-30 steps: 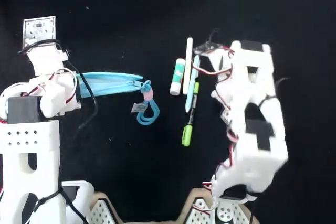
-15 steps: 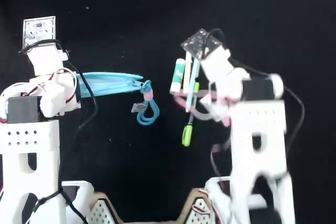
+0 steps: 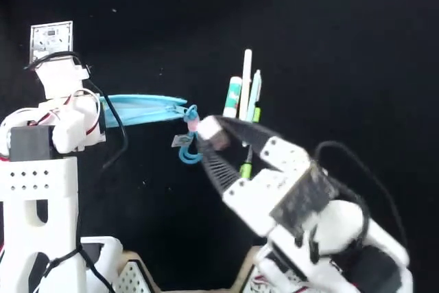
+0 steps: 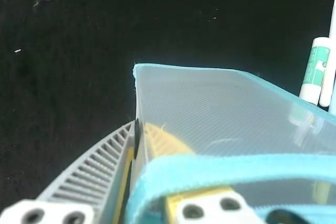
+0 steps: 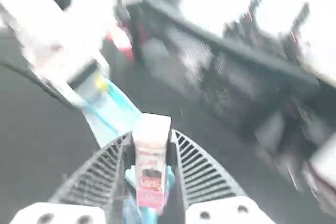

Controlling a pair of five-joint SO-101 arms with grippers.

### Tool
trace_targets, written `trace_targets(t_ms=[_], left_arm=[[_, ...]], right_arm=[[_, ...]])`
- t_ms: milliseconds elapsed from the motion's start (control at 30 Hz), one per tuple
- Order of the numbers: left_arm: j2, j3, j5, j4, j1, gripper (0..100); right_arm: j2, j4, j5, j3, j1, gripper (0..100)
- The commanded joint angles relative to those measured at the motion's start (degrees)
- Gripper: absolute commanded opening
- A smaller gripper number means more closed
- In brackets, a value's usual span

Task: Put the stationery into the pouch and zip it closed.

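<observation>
A light blue mesh pouch [image 3: 140, 109] lies at the left, and my left gripper [image 3: 96, 113] is shut on its end; in the left wrist view the pouch's mesh wall [image 4: 220, 114] rises from my left gripper [image 4: 152, 192]. My right gripper [image 3: 208, 136] hangs close to the pouch's zipper end, shut on a small white and pink eraser-like block [image 5: 151, 156]. A glue stick [image 3: 233, 97], a white pen [image 3: 246, 77] and a pale blue pen [image 3: 255, 92] lie side by side at the centre. The right arm partly hides a green marker [image 3: 245, 169].
A blue strap loop [image 3: 186, 156] with a pink bead [image 3: 193, 123] trails from the pouch's zipper end. At the far left a small white board sits on my left arm. The arm bases stand along the front edge.
The right arm swung from over the pens toward the left; its gripper now holds the small block near the pouch's zipper end. The left arm and pouch stayed still.
</observation>
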Motion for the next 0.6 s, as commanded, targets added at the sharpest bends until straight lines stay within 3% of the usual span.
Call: trace_targets(t_ms=[0, 233, 567], left_arm=[[0.4, 2.5, 0.3, 0.2, 1.4, 3], [0.4, 2.5, 0.3, 0.4, 1.4, 3], [0.4, 2.5, 0.5, 0.4, 1.4, 3]], right_arm=[[-2.6, -18.3, -0.7, 11.3, -5.1, 1.1], [-4.4, -46.2, -1.1, 28.4, -5.5, 1.1], [-4.3, -61.4, -1.1, 39.7, -5.5, 1.1]])
